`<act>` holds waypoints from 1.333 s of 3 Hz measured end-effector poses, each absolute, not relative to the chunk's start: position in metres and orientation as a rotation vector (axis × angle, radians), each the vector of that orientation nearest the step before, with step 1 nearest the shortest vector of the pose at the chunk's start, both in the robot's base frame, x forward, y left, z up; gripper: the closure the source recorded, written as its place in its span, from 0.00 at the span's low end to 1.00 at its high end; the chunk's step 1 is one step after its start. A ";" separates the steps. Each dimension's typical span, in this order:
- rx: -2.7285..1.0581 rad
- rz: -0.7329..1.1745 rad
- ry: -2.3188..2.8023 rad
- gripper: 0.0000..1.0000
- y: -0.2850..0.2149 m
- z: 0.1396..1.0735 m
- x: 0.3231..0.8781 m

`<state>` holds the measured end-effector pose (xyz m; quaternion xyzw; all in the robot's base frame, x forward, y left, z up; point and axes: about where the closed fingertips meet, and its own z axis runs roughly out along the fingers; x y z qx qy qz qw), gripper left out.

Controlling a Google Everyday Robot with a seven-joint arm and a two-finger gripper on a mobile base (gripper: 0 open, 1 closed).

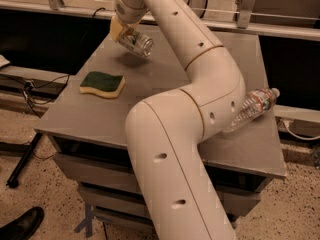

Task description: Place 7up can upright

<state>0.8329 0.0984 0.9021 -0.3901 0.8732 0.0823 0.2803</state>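
Grey table (160, 79) holds a sponge (102, 83) at nine o'clock and a bottle (252, 106) at three. At eleven, the end effector (126, 34) grips the 7up can (138, 42) above the surface, tilted sideways. Uprighting and setting down are not yet done.

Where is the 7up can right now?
The 7up can is upper left in the camera view, tilted in the gripper above the table, beyond the green sponge.

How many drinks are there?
2. The 7up can is tilted in the tool, above the table's far left corner. The plastic bottle lies on the table's right side, partly behind the arm. More could hide behind it.
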 end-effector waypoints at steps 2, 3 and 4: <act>-0.706 0.346 2.105 1.00 -0.024 1.027 0.810; -0.590 0.381 1.951 1.00 -0.068 1.099 0.759; -0.547 0.462 1.820 1.00 -0.071 1.132 0.705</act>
